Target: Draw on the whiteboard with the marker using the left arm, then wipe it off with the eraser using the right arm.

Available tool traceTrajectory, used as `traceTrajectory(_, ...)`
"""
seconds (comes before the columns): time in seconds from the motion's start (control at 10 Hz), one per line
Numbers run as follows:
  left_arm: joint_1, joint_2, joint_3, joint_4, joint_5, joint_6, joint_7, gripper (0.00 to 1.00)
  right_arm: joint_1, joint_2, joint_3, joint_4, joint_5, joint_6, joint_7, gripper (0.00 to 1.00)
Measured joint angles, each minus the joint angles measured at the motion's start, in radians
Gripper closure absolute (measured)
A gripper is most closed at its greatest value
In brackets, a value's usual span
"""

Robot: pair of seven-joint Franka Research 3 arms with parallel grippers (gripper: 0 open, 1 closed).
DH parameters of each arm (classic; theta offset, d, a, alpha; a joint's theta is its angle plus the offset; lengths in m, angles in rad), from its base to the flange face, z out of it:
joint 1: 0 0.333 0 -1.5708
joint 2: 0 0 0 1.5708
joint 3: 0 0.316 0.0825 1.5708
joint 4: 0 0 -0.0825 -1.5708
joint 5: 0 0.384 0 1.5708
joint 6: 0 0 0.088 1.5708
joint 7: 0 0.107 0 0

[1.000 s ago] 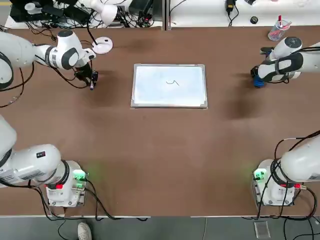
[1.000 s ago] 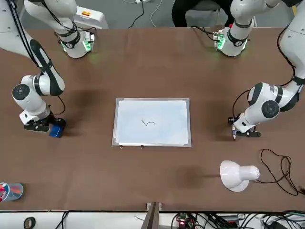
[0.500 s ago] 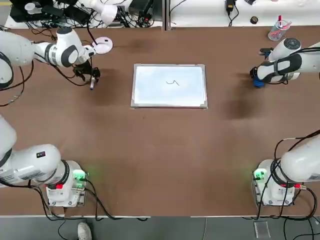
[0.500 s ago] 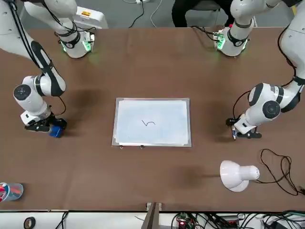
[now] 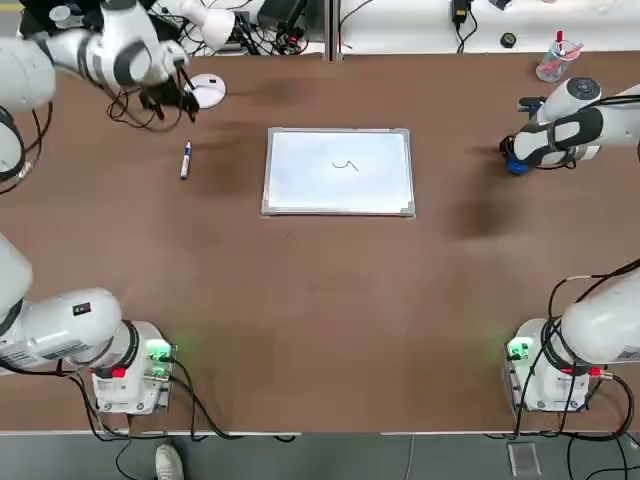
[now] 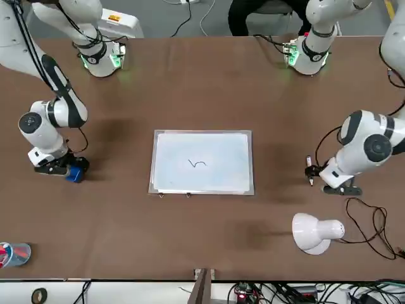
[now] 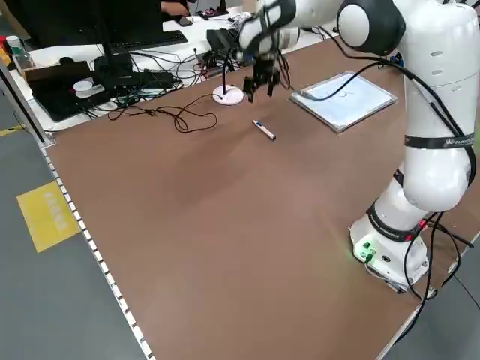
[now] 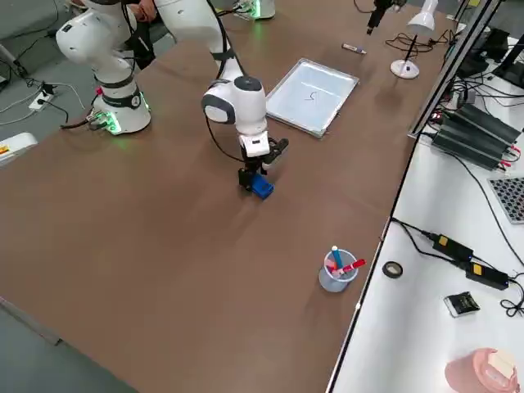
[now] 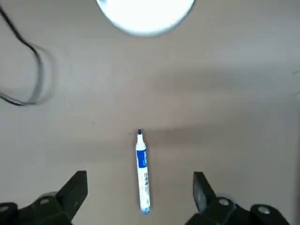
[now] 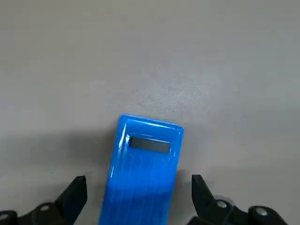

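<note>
White marker (image 9: 143, 176) (capless) points roughly toward lamp (image 9: 145, 11).

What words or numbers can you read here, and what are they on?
I can't read any for sure.
Marker: writing on its blue band and dark print along its white side, too small to read.
Robot arm at the lower left of the top view: a small dark label, too small to read.
Yellow floor sign: faint print, too blurred to read.
Whiteboard: a wiggly line, no word.

I see a brown tabletop (image 5: 350, 300): whiteboard (image 5: 338, 173) flat; marker (image 5: 186, 160) left of it, eraser (image 10: 140, 173) right, lamp (image 6: 310, 234) beyond it, far left.
</note>
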Motion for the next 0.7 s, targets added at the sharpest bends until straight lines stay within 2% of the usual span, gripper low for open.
traceTrajectory(0.3,0.0,-0.047,-0.018,0.141,0.0,-0.141,0.0,0.0,0.0,0.001,0.0,-0.007,0.0,0.0,-0.005,0.01)
traceTrajectory(0.6,0.004,-0.125,-0.018,0.19,-0.002,-0.19,0.0,0.0,0.0,0.001,0.001,-0.015,0.0,0.0,-0.009,0.04)
traceTrajectory(0.7,0.004,-0.155,-0.019,0.195,-0.01,-0.204,0.001,0.0,0.0,0.001,0.001,-0.017,0.0,0.0,-0.011,0.1)
